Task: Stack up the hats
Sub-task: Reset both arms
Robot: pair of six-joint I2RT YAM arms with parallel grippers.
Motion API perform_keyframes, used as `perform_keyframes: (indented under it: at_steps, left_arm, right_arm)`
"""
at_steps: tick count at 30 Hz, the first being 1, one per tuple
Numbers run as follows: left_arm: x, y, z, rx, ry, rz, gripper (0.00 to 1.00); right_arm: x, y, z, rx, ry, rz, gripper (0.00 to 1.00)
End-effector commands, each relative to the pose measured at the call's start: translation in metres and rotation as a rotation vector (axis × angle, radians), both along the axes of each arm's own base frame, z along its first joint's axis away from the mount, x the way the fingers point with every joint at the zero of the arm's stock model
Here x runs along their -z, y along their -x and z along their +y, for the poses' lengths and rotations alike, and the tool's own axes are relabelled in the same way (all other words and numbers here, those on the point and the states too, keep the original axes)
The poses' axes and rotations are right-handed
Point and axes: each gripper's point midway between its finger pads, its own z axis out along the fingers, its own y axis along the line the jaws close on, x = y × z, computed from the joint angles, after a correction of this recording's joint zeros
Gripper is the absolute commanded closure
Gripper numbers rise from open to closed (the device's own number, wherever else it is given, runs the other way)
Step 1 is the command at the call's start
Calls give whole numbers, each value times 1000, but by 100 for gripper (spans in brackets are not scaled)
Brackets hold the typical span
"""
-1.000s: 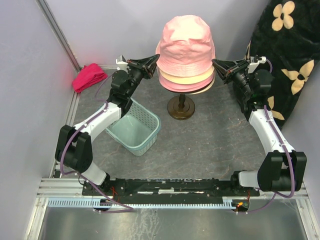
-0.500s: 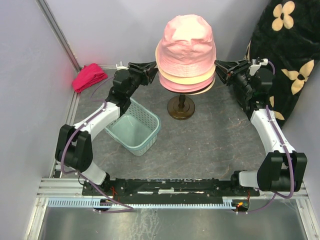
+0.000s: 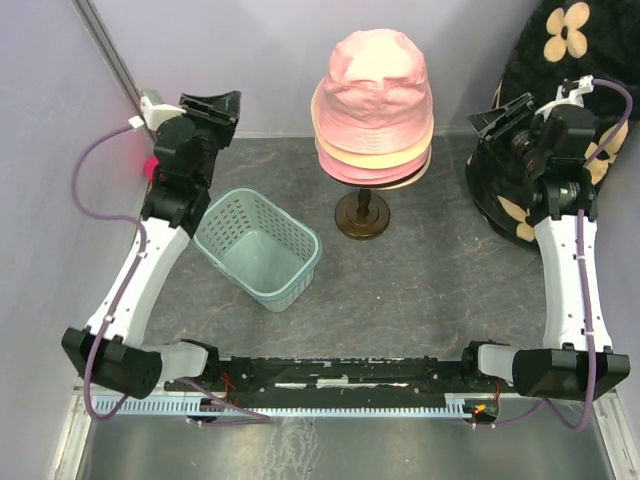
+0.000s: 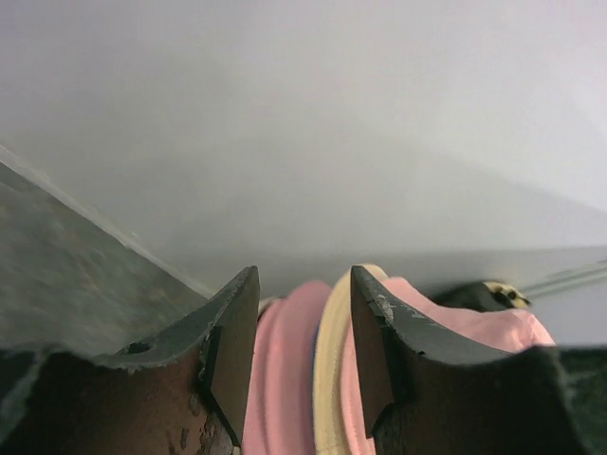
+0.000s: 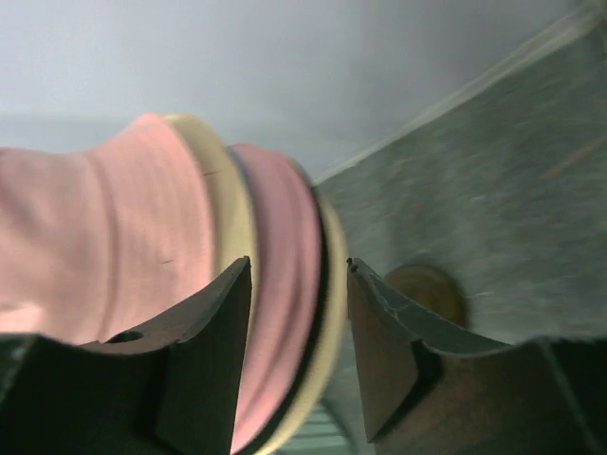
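Hats (image 3: 372,95) are recorded stacked on the stand (image 3: 362,215), top hat pink. The left gripper (image 3: 213,102) is noted at 9 o'clock of the stack, fingers parted, nothing held. The right gripper (image 3: 497,122) is noted at 3 o'clock, fingers parted, empty. The basket (image 3: 258,248) is logged at 8 o'clock of the stand.

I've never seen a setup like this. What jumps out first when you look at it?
The pink-topped stack of hats on a stand at the far middle of the table draws the eye first. The left arm and right arm rise on either side, jaws open, clear of it. A teal basket sits nearer, left of the stand, and a black flowered cloth hangs far right.
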Motion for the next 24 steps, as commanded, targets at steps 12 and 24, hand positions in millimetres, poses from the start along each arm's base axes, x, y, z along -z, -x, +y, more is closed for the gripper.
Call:
perform_keyframes:
  at_steps: [12,24]
  left_arm:
    - [105,42,113,-517,-618,258,50]
    - [128,43,111,-497,-636,288,49]
  right_arm:
    - [130,37,-87,387,738,510,28]
    - [128,47,-78,462,837,492,22]
